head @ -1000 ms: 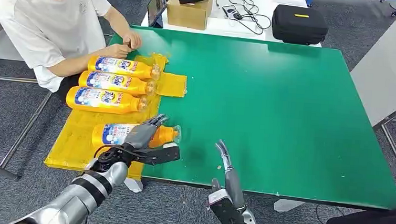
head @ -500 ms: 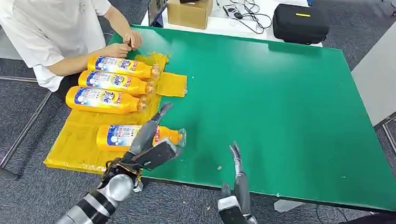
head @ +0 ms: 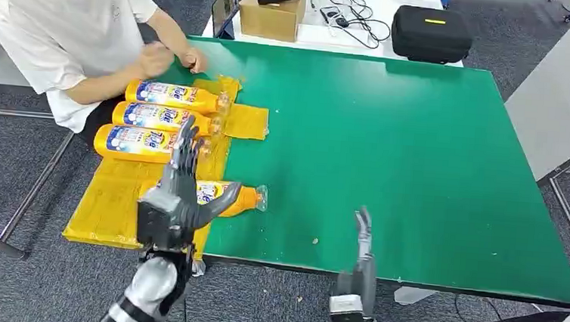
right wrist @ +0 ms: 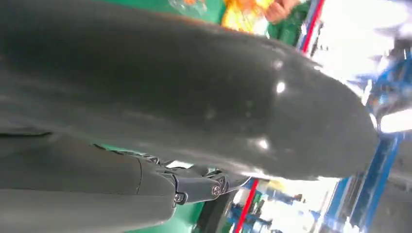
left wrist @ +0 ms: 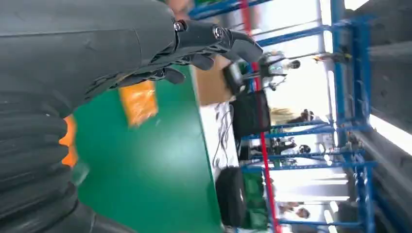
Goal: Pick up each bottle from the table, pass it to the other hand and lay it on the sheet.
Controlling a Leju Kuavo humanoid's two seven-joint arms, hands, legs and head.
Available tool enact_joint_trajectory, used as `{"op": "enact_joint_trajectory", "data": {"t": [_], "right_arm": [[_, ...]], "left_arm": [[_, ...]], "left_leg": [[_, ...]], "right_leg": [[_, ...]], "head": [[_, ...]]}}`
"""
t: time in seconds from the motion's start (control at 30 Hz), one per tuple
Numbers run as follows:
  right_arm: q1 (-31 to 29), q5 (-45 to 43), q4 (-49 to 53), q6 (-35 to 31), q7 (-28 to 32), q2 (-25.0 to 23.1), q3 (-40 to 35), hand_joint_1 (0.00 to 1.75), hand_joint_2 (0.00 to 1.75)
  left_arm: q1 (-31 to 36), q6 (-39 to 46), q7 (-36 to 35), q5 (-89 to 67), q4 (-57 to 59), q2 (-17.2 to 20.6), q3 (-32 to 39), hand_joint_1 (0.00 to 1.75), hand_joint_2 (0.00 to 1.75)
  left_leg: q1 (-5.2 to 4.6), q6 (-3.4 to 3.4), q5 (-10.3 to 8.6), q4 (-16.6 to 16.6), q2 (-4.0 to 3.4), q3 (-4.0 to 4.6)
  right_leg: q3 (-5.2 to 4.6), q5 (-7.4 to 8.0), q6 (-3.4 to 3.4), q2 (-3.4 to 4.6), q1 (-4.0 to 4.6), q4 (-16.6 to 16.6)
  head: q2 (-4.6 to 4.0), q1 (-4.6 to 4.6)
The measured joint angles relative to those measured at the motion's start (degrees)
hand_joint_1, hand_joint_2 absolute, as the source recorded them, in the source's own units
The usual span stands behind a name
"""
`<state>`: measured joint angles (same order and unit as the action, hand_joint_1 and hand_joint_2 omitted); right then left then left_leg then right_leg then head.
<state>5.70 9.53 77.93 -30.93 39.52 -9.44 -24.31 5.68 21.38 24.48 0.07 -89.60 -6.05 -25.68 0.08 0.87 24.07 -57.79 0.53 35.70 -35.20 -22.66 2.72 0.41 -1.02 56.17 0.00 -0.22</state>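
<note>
Three orange bottles with blue-white labels (head: 165, 117) lie side by side on the far part of the yellow sheet (head: 108, 202). Another bottle (head: 232, 197) lies nearer, its body on the sheet and its clear cap over the green table (head: 403, 162). My left hand (head: 177, 191) is raised above this bottle's label end, fingers spread upward, holding nothing. The left wrist view has its fingers (left wrist: 194, 43) apart over the table, with an orange bit of bottle (left wrist: 68, 141) beside the cover. My right hand (head: 361, 250) stands empty at the table's front edge, fingers straight up; its grey thumb (right wrist: 194, 97) blocks much of the right wrist view.
A person in a white shirt (head: 56, 24) sits at the table's far left corner, a hand (head: 153, 59) lifted near the sheet's far end. Behind the table stand a cardboard box (head: 271, 16), cables and a black case (head: 430, 35). A grey panel (head: 567, 97) stands at the right.
My left hand rose and drew back toward me. My right hand slid right and back to the front edge. The person's hand lifted.
</note>
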Motion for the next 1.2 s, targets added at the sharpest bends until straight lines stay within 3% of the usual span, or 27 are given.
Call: {"op": "enact_joint_trajectory", "data": {"t": [0.27, 0.3, 0.6, 0.63, 0.73, 0.77, 0.8, 0.93, 1.1, 1.2], "right_arm": [[2.6, -5.4, 8.7, -3.9, 0.0, 0.7, -1.1, 0.00, 0.00], [2.9, -5.5, 9.6, -4.0, 0.0, 0.7, -1.2, 0.00, 1.75], [4.6, -5.7, 13.2, -5.1, 0.0, 0.9, -1.3, 0.00, 1.75], [4.6, -5.7, 13.3, -5.1, -0.1, 0.9, -1.3, 0.00, 1.75], [4.6, -5.8, 13.5, -5.2, -0.7, 1.1, -1.2, 0.00, 1.75], [4.6, -6.0, 13.4, -5.2, -1.1, 1.2, -1.2, 0.00, 1.75], [4.6, -6.3, 13.4, -5.2, -1.2, 1.3, -1.2, 0.00, 0.00], [4.6, -6.7, 13.1, -6.9, -1.9, 1.5, -0.9, 0.00, 0.00], [5.0, -1.2, 13.0, -8.7, -3.3, -0.2, 1.9, 0.00, 0.00], [4.8, -5.7, 12.9, -6.2, -6.8, -0.7, 2.5, 0.00, 0.00]], "left_arm": [[-8.3, 0.7, 3.4, 6.7, -4.5, -1.3, 0.0, 0.00, 1.75], [-9.1, 0.7, 3.9, 7.3, -4.6, -1.4, 0.0, 0.00, 1.75], [-12.0, 3.2, 6.7, 10.1, -3.9, -1.9, 1.0, 0.00, 1.75], [-12.0, 3.2, 7.5, 10.6, -3.2, -1.9, 1.1, 0.00, 0.00], [-11.8, 2.7, 9.0, 11.8, -1.0, -2.4, 1.2, 0.00, 0.00], [-11.6, 2.7, 9.2, 11.9, -0.5, -2.7, 1.2, 0.00, 1.75], [-11.4, 2.7, 9.3, 12.1, 0.0, -2.9, 1.2, 0.00, 1.75], [-11.2, 2.8, 9.3, 13.7, 1.1, -3.7, 1.2, 0.00, 1.75], [-11.5, 4.6, 9.3, 14.3, 1.5, -3.9, 1.1, 0.00, 1.75], [-11.8, 5.5, 11.4, 12.5, 1.3, -3.9, 1.1, 0.00, 1.75]], "left_leg": [[0.00, 0.05, 0.08, 0.0, 0.03, 0.00], [0.00, 0.05, 0.08, 0.0, 0.04, 0.00], [0.00, 0.05, 0.07, 0.0, 0.06, -0.02], [0.00, 0.05, 0.07, 0.0, 0.06, -0.02], [0.00, 0.06, 0.08, 0.0, 0.04, -0.02], [-0.01, 0.06, 0.07, 0.0, 0.06, -0.02], [-0.01, 0.06, 0.07, 0.0, 0.06, -0.02], [-0.01, 0.06, 0.08, 0.0, 0.05, -0.02], [0.00, 0.06, 0.08, 0.0, 0.04, -0.02], [0.01, 0.05, 0.08, 0.0, 0.05, -0.02]], "right_leg": [[0.03, -0.11, 0.11, 0.00, -0.01, 0.0], [0.02, -0.11, 0.11, 0.00, -0.01, 0.0], [0.05, -0.11, 0.11, -0.01, 0.00, 0.0], [0.05, -0.11, 0.11, -0.01, 0.00, 0.0], [0.05, -0.11, 0.11, 0.00, -0.01, 0.0], [0.05, -0.11, 0.11, -0.01, -0.01, 0.0], [0.06, -0.11, 0.11, -0.01, -0.01, 0.0], [0.06, -0.10, 0.11, 0.00, -0.01, 0.0], [0.05, -0.10, 0.11, -0.01, 0.00, 0.0], [0.06, -0.11, 0.11, -0.01, 0.01, 0.0]], "head": [[0.00, 0.02], [0.00, 0.00], [0.00, 0.00], [0.00, 0.00], [0.00, 0.00], [0.00, -0.02], [0.00, 0.02], [0.00, 0.00], [0.00, -0.02], [0.00, 0.00]]}}
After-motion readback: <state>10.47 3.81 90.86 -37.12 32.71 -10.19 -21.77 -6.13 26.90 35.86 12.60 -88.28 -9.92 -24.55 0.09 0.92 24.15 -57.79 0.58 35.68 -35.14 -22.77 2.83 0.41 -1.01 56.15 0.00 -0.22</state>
